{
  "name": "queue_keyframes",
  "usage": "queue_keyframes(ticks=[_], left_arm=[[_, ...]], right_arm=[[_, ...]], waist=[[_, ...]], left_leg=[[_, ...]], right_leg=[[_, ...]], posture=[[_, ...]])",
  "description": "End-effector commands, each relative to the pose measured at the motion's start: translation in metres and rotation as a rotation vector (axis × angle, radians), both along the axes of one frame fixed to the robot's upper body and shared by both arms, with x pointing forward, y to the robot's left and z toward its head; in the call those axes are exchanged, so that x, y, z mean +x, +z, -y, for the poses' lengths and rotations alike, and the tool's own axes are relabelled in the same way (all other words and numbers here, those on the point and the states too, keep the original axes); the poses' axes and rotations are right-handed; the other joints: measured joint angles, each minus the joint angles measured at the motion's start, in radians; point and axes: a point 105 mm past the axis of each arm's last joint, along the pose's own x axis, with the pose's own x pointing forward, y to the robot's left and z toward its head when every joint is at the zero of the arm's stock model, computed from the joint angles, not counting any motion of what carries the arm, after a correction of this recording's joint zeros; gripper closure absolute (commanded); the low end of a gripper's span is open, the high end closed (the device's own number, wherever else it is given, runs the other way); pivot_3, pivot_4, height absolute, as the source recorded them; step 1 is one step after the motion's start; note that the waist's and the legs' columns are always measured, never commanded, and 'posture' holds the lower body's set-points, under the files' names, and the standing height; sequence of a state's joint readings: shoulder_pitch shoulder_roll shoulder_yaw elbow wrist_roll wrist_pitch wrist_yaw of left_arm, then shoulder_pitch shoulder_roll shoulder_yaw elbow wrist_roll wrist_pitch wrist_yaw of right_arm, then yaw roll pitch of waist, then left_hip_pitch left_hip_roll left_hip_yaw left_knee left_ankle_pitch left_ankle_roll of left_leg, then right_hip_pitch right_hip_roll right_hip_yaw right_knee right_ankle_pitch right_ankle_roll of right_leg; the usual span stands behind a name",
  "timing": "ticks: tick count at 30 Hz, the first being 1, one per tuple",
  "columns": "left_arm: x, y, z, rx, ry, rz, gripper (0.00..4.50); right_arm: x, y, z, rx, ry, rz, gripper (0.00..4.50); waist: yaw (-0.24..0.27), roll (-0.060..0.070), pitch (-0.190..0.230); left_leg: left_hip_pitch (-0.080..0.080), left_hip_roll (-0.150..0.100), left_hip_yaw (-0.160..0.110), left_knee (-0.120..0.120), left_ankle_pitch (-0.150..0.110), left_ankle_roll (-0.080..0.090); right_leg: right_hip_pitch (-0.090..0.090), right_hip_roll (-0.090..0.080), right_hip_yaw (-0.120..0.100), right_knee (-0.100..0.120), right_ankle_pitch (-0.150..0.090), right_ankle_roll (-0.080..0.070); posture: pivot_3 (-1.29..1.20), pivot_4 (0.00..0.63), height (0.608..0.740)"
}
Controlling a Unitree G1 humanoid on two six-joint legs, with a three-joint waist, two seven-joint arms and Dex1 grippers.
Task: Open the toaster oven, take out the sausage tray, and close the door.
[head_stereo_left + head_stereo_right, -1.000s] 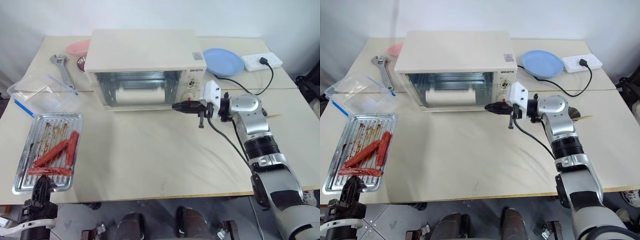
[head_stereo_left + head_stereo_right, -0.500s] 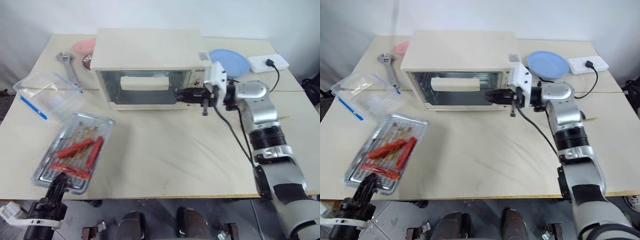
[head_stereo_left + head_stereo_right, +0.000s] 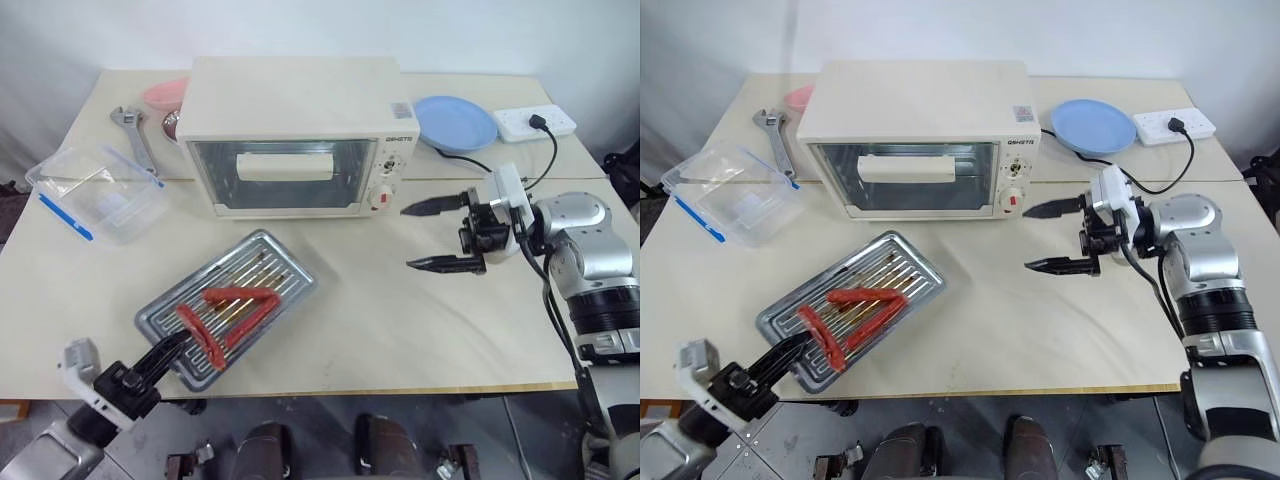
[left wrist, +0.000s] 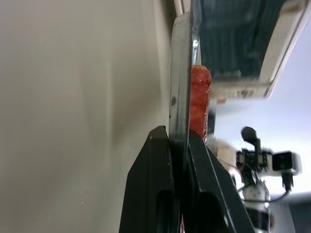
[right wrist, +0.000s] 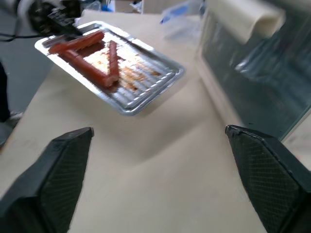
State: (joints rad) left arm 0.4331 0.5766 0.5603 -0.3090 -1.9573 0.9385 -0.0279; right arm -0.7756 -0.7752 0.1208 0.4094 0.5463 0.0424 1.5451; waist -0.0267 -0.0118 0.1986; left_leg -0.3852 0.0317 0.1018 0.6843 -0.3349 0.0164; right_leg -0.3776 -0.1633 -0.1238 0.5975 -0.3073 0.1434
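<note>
The sausage tray (image 3: 228, 308) is a shallow shiny metal rectangle with a ribbed wire rack, greasy brown smears and three glossy red sausages, one lying crosswise. It sits skewed near the table's (image 3: 380, 320) front edge, left of middle, and the left gripper (image 3: 160, 357) is clamped tight on its near rim. The toaster oven (image 3: 300, 135) is a boxy matte cream thing toward the back edge, its glass door (image 3: 282, 175) up and closed, chunky cream bar handle across the top. The right gripper (image 3: 432, 236) hangs just right of the oven with its black tapered fingers spread wide, holding nothing.
</note>
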Motion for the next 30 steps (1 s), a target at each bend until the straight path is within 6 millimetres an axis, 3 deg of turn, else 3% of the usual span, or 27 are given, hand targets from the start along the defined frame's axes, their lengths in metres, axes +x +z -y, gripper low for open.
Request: queue_keyframes(ticks=[1,12,17,30], left_arm=[[0.013,0.007,0.011,-0.012,-0.139,0.019,4.50],[0.075,0.021,0.040,0.017,-0.409,-0.007,4.50],[0.114,0.023,0.054,0.106,-0.523,-0.030,4.50],[0.136,0.010,0.078,0.224,-0.710,-0.064,4.50]], right_arm=[[-0.009,0.007,0.008,0.034,0.066,0.010,0.03],[-0.008,-0.005,0.022,0.076,0.020,-0.016,0.03],[-0.012,-0.006,0.025,0.089,-0.011,0.018,0.03],[-0.021,-0.010,0.033,0.088,-0.087,0.041,0.03]], waist=[[0.000,0.000,0.000],[0.001,0.000,0.000],[0.022,0.000,0.000],[0.030,0.000,0.000]], left_leg=[[0.000,0.000,0.000,0.000,0.001,0.000],[0.000,0.000,-0.001,0.000,0.005,-0.005],[-0.002,-0.002,0.005,0.000,0.010,-0.005],[-0.003,-0.002,0.014,0.000,0.011,-0.005]], right_leg=[[0.000,0.000,0.000,0.001,0.000,0.000],[-0.005,0.000,0.000,0.011,0.000,0.000],[-0.007,0.000,0.001,0.014,0.000,0.000],[-0.014,0.000,0.007,0.021,0.000,0.000]], posture=[[0.00,0.150,0.740],[0.00,0.150,0.740],[0.00,0.150,0.740],[0.00,0.150,0.740]])
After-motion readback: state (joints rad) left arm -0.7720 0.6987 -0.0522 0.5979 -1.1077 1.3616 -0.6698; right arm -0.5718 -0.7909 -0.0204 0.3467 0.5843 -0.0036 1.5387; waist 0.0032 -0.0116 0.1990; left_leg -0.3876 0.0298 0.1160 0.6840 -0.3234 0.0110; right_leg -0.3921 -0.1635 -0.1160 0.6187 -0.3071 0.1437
